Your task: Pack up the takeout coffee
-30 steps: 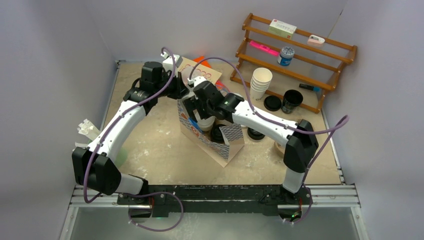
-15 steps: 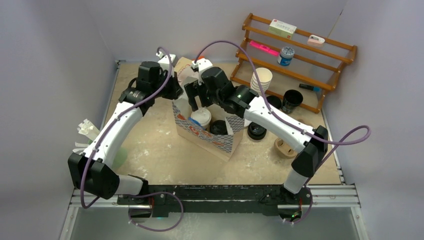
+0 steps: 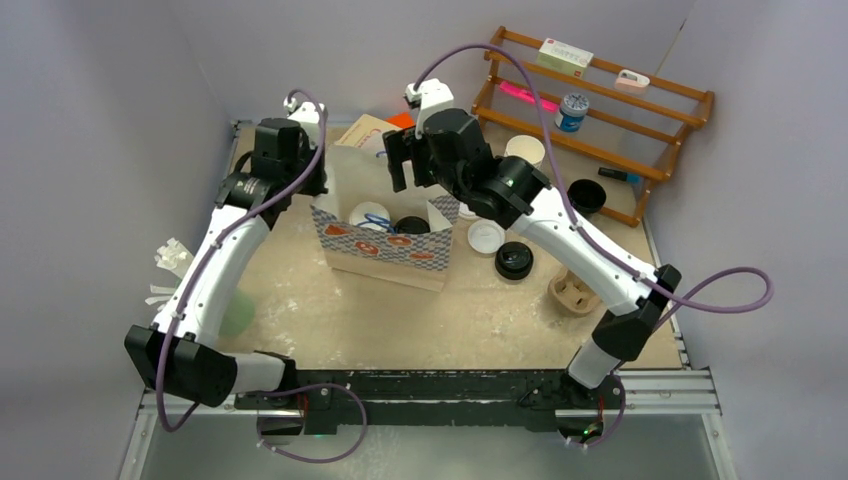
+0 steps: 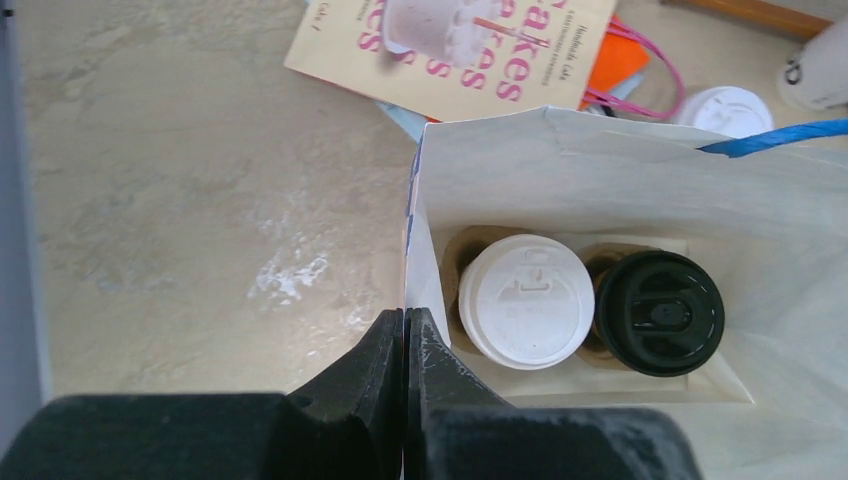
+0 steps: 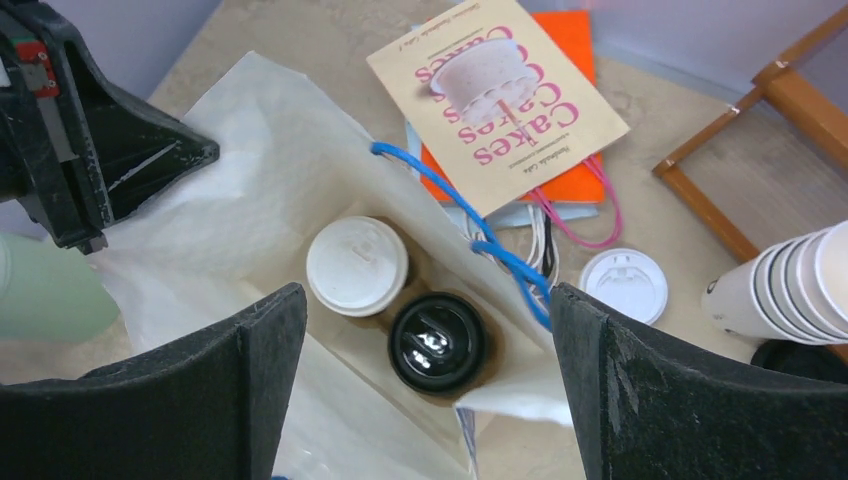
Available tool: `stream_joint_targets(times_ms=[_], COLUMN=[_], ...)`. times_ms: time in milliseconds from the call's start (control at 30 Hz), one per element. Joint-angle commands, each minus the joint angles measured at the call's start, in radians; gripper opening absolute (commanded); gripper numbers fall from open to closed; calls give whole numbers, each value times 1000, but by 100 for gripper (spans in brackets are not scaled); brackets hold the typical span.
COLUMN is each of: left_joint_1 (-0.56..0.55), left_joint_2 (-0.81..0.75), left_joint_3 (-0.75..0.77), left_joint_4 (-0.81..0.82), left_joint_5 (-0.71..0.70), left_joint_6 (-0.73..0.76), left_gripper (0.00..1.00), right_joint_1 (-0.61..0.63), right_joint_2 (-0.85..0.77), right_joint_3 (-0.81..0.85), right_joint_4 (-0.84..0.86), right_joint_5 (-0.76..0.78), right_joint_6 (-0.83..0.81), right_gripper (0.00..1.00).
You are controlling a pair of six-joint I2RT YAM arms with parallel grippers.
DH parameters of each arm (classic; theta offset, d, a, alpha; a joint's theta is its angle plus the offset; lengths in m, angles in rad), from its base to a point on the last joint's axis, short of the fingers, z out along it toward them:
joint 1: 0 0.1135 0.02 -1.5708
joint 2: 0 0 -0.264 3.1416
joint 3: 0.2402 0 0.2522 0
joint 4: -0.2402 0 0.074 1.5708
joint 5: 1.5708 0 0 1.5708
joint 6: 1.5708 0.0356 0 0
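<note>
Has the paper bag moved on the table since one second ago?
Yes. In the top view the paper bag has shifted to the left, farther from the wooden rack.

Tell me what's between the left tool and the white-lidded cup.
Just the side wall of the paper bag, which the left tool pinches. The white-lidded cup stands right inside that wall. The left wrist view shows this.

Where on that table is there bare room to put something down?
The widest bare patch lies on the table between the paper bag and the near edge. It is crowded right of the bag, toward the wooden rack: loose lids, the cup stack, a cardboard carrier. A booklet lies behind the bag.
</note>
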Motion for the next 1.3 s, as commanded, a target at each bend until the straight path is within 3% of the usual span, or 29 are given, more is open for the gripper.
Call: stream_joint_targets(times_ms=[0, 100, 167, 333, 533, 733, 900, 1067, 1267], left_joint_1=[18, 21, 21, 21, 21, 24, 41, 108, 291], left_joint_2=[10, 33, 41, 25, 4, -37, -86, -147, -149], left_joint_3=[65, 128, 184, 297, 311, 270, 224, 108, -5], left_joint_4=[38, -2, -49, -204, -454, -601, -758, -749, -466], left_joint_5=[-129, -246, -278, -377, -602, -685, -802, -846, -822], left_joint_6=[21, -36, -57, -142, -272, -447, -683, -748, -506], left_gripper=[3, 44, 62, 77, 78, 77, 66, 62, 56], right_joint_1=[-5, -4, -5, -5, -4, -4, -6, -5, -5], right_joint_2=[-48, -54, -58, -69, -82, -116, -130, -134, -111], right_joint_3=[55, 75, 80, 85, 85, 62, 71, 75, 86], right_joint_4=[-36, -69, -99, -147, -201, -228, -261, -293, -298], right_joint_5=[87, 96, 107, 138, 125, 85, 72, 55, -30], right_joint_6=[34, 49, 64, 83, 99, 118, 120, 107, 90], right_gripper=[92, 92, 92, 93, 94, 94, 94, 94, 94])
